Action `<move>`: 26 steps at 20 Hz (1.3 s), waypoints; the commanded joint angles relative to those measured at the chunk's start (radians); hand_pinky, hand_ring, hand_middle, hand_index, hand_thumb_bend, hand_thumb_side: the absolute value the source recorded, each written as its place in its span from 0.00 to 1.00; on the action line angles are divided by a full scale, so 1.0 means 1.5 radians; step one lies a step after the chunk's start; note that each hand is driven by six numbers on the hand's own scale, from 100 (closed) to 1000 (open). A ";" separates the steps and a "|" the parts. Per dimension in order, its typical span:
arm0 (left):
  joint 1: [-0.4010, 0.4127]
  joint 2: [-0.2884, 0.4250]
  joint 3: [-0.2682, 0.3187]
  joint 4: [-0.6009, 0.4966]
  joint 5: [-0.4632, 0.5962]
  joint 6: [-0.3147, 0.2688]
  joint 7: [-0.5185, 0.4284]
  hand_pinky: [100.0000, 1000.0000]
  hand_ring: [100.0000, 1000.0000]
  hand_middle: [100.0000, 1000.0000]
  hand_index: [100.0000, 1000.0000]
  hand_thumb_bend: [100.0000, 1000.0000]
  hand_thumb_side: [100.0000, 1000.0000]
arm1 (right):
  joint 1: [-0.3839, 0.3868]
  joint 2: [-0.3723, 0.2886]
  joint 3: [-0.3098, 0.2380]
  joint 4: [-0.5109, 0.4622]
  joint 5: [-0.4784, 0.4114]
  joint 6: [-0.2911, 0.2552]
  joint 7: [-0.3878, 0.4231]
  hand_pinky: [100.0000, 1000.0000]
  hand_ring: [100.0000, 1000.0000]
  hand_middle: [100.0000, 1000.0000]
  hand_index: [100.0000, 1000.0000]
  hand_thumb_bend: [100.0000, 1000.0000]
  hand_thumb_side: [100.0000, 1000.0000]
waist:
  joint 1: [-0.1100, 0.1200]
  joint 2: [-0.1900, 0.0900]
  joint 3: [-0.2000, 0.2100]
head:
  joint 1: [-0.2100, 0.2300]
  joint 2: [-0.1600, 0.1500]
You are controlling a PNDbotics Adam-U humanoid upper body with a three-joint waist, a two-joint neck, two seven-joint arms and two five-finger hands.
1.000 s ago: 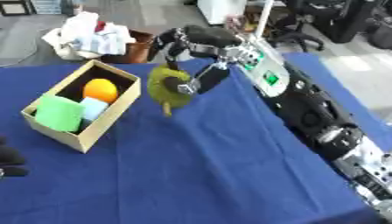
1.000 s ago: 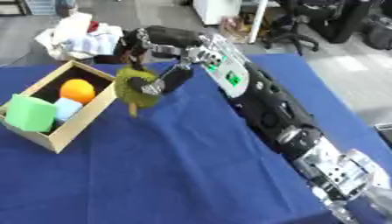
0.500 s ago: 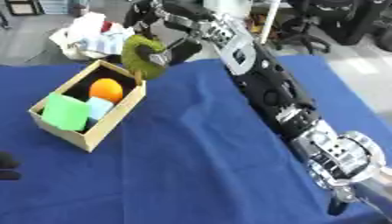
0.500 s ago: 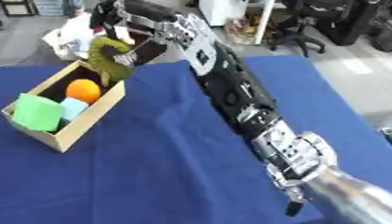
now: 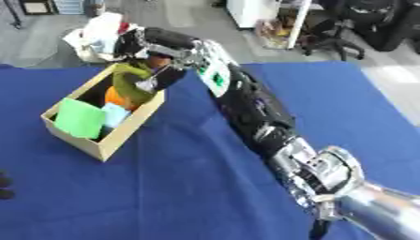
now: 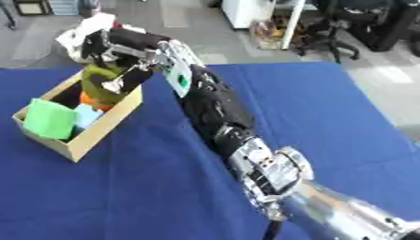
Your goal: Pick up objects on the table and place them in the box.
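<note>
Since a second earlier the right hand had carried the olive-green object from above the cloth to over the box.

Left eye: fingers curled round it, placing step.

Right eye: the object hung inside the box's far end; next, release.

Box: one, open-topped cardboard, sitting near the left edge of the blue table.
Green block: one, leaning inside the box at its near end.
Light blue block: one, lying in the box just beside the green one.
Orange ball: one, showing partly in the box's middle.
Olive-green object: one, hanging over the box's far end.
Robot hands: two showing, the right one curling round the olive-green object.
</note>
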 commanded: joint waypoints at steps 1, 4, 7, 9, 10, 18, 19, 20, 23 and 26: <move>-0.009 0.000 -0.004 -0.011 0.004 0.000 -0.005 0.57 0.61 0.56 0.78 0.00 0.84 | -0.014 0.002 -0.023 0.007 0.052 -0.036 -0.024 0.78 0.74 0.70 0.38 0.00 0.11 | 0.002 0.000 0.003 | -0.009 -0.010; -0.011 -0.002 -0.006 -0.012 0.005 0.000 -0.007 0.57 0.61 0.56 0.78 0.00 0.84 | -0.011 0.007 -0.031 0.010 0.097 -0.027 -0.098 0.79 0.74 0.71 0.45 0.00 0.11 | 0.002 0.000 0.008 | -0.013 -0.013; -0.012 -0.003 -0.006 -0.012 0.006 0.000 -0.007 0.57 0.61 0.56 0.78 0.00 0.84 | -0.009 0.009 -0.031 0.016 0.141 -0.013 -0.166 0.80 0.77 0.77 0.76 0.00 0.11 | 0.001 0.000 0.010 | -0.013 -0.015; -0.012 -0.003 -0.006 -0.012 0.006 0.001 -0.007 0.57 0.61 0.56 0.78 0.00 0.84 | -0.008 0.010 -0.028 0.022 0.171 0.000 -0.202 0.80 0.78 0.80 0.91 0.00 0.11 | 0.000 0.000 0.010 | -0.013 -0.016; -0.012 -0.003 -0.006 -0.012 0.006 0.001 -0.007 0.57 0.61 0.56 0.78 0.00 0.84 | -0.007 0.010 -0.028 0.025 0.185 0.007 -0.216 0.80 0.78 0.80 0.91 0.00 0.11 | 0.000 0.000 0.010 | -0.012 -0.016; -0.012 -0.004 -0.007 -0.013 0.007 0.001 -0.007 0.57 0.61 0.56 0.78 0.00 0.84 | -0.008 0.012 -0.026 0.038 0.245 0.063 -0.318 0.81 0.79 0.84 1.00 0.00 0.10 | -0.001 -0.002 0.007 | -0.009 -0.018; -0.012 -0.004 -0.007 -0.013 0.007 0.001 -0.007 0.57 0.61 0.56 0.78 0.00 0.84 | -0.009 0.011 -0.024 0.039 0.249 0.065 -0.325 0.82 0.80 0.85 1.00 0.00 0.11 | -0.001 -0.002 0.007 | -0.009 -0.018; -0.012 -0.004 -0.006 -0.013 0.007 0.001 -0.007 0.57 0.61 0.56 0.78 0.00 0.84 | -0.010 0.011 -0.022 0.039 0.254 0.067 -0.330 0.82 0.81 0.86 1.00 0.00 0.11 | -0.001 -0.002 0.007 | -0.008 -0.018; -0.012 -0.004 -0.007 -0.013 0.006 0.001 -0.007 0.57 0.61 0.56 0.78 0.00 0.84 | -0.011 0.011 -0.018 0.040 0.268 0.068 -0.334 0.83 0.83 0.88 1.00 0.00 0.11 | -0.001 -0.002 0.006 | -0.008 -0.018; -0.012 -0.004 -0.007 -0.013 0.007 0.001 -0.007 0.57 0.61 0.56 0.78 0.00 0.83 | -0.011 0.012 -0.018 0.045 0.272 0.063 -0.331 0.84 0.83 0.90 1.00 0.00 0.11 | -0.001 -0.002 0.006 | -0.008 -0.018</move>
